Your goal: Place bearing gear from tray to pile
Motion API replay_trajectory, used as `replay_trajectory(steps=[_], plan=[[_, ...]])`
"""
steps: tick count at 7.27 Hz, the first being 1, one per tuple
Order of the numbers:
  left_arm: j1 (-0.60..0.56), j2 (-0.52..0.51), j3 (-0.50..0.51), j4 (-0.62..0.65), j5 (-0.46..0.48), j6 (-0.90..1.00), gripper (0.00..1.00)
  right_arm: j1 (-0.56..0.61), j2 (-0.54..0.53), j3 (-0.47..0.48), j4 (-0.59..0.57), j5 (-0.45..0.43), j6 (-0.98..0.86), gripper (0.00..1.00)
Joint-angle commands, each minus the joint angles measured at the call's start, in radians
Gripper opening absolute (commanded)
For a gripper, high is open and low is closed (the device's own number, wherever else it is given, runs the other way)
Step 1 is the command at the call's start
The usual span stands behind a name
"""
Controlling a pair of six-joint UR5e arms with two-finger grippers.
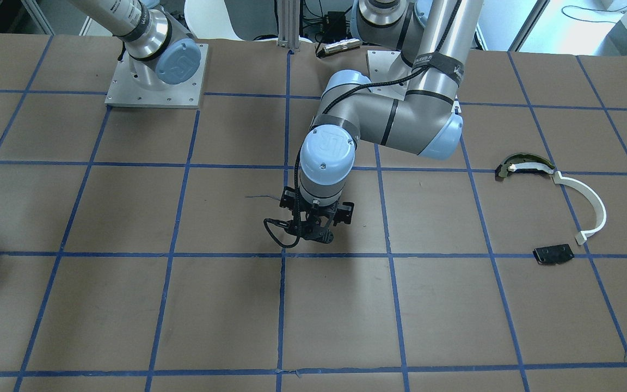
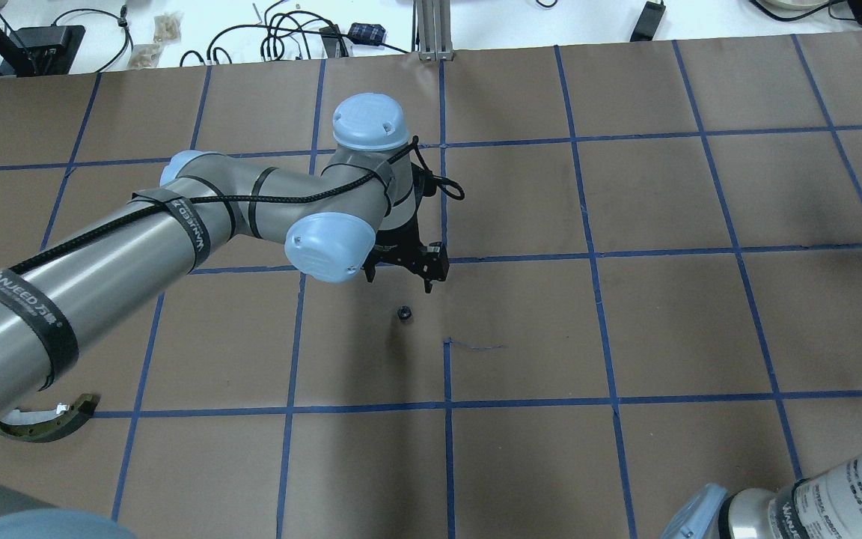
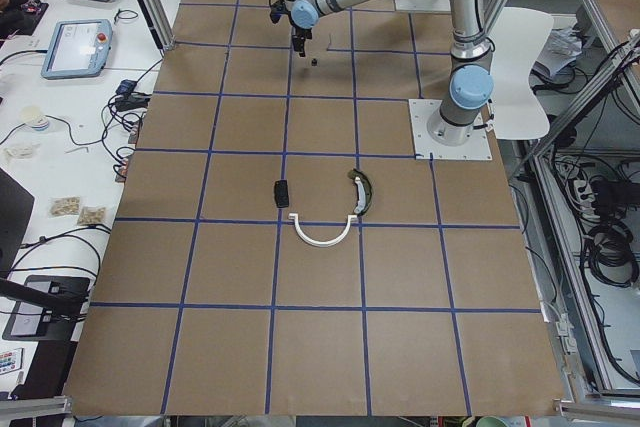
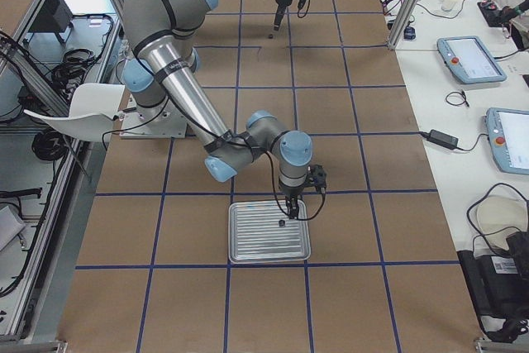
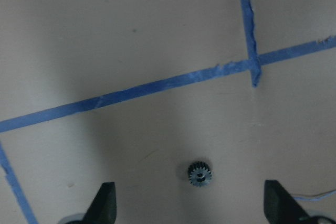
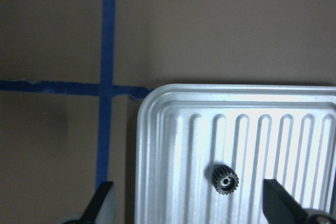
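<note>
One bearing gear (image 6: 226, 180) beneath right pincer (image 6: 187, 183)

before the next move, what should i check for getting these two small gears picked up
1. Left gripper open: ok.
2. Small dark toothed gear on the brown table, below its fingers, untouched: ok.
3. Right gripper open: ok.
4. Second dark toothed gear in the ribbed silver metal tray, below its fingers: ok.
5. Gear beside the thin white curved strip: not ok, none there.
6. Clearance above gears: ok.
</note>
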Motion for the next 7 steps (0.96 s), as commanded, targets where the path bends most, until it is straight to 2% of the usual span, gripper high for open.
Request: replay_trajectory(steps=[1,3,4,5,6,7], plan=[[-0.007,-0.008,-0.040,0.008,0.007,0.001,1.00,-0.026,0.022,0.007,-0.020,0.004,-0.049,1.00],[-0.007,-0.029,-0.043,0.007,0.013,0.002,0.96,-0.026,0.038,0.008,-0.014,0.000,-0.106,0.88],[-0.007,-0.041,-0.045,0.007,0.012,0.002,0.90,-0.027,0.054,0.002,-0.014,0.000,-0.109,0.88],[-0.007,-0.050,-0.040,0.010,0.010,0.004,0.84,-0.031,0.057,0.002,-0.017,0.000,-0.112,0.83],[-0.007,-0.057,-0.034,0.014,0.010,0.005,0.82,-0.032,0.057,0.002,-0.017,-0.002,-0.113,0.77],[-0.007,-0.057,-0.030,0.017,0.010,0.005,0.75,-0.032,0.057,0.002,-0.017,-0.006,-0.113,0.67]])
